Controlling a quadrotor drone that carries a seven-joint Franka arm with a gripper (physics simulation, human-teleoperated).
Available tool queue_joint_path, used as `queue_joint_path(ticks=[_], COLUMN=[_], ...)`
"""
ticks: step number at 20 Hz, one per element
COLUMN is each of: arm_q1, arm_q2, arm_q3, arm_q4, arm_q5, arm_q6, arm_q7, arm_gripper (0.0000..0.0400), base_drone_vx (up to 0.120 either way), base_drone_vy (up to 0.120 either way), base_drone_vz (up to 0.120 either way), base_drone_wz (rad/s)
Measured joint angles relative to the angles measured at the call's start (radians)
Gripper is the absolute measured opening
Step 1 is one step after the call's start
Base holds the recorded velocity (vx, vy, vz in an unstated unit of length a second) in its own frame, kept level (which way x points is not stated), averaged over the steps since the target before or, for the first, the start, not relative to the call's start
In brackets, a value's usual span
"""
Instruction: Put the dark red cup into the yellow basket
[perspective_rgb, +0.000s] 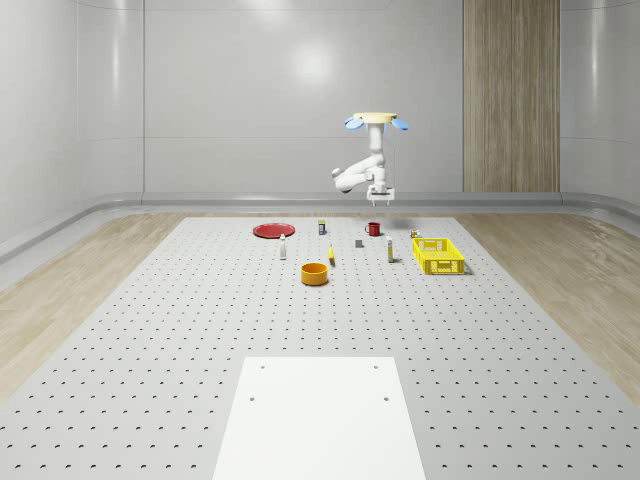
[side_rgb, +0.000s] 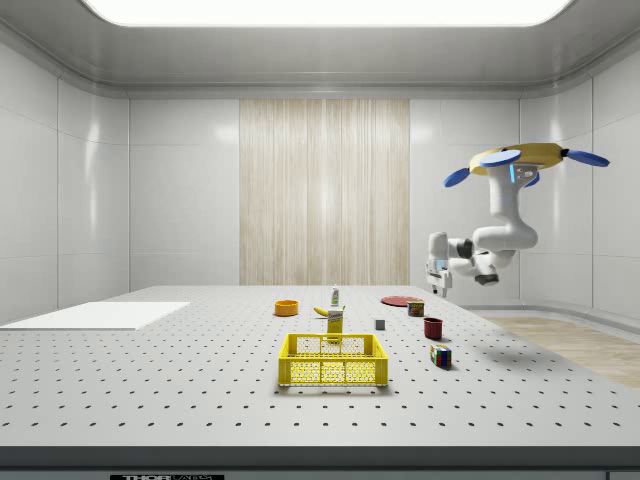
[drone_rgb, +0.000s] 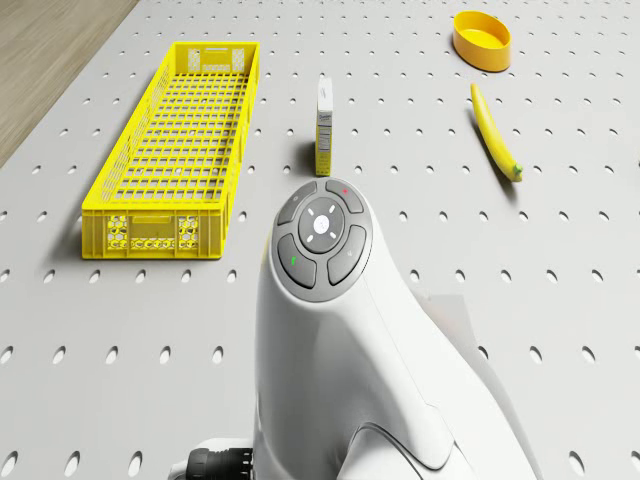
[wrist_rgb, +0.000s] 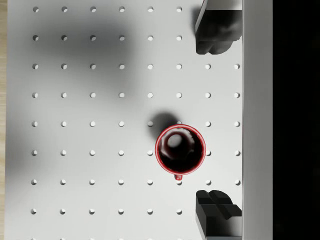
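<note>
Hovering above the dark red cup (wrist_rgb: 180, 150), the drone (perspective_rgb: 378, 121) holds its jaws wide apart and empty; the cup sits on the desk (perspective_rgb: 180, 330) mid-frame, away from the yellow basket (perspective_rgb: 438, 256), so all work remains.

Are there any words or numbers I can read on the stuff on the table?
No text here is readable.
Small carton: print on its side, too small to read.
Arm's button pad: only tiny red and green marks, no letters.
Strip at the side view's lower edge: cut off, unreadable.
</note>
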Motion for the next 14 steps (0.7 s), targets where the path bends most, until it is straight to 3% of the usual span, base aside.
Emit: queue_joint_path(ticks=[4,7,11,14], arm_q1=[-0.01,-0.017,-0.024,-0.029], arm_q2=[-0.021,-0.037,-0.057,-0.072], arm_q3=[0.008,0.014,0.021,0.025], arm_q4=[0.001,0.003,0.004,0.005], arm_q5=[0.011,0.019,0.029,0.037], arm_q6=[0.017,0.031,0.049,0.062], arm_q7=[0.009,0.015,0.022,0.027], arm_gripper=[0.04,0.04,0.04,0.04], base_drone_vx=[0.12,0.067,-0.1,-0.12], base_drone_vy=[0.0,0.0,0.0,0.0], base_drone_vz=[-0.11,0.0,0.0,-0.107], base_drone_wz=[0.0,0.0,0.0,0.0])
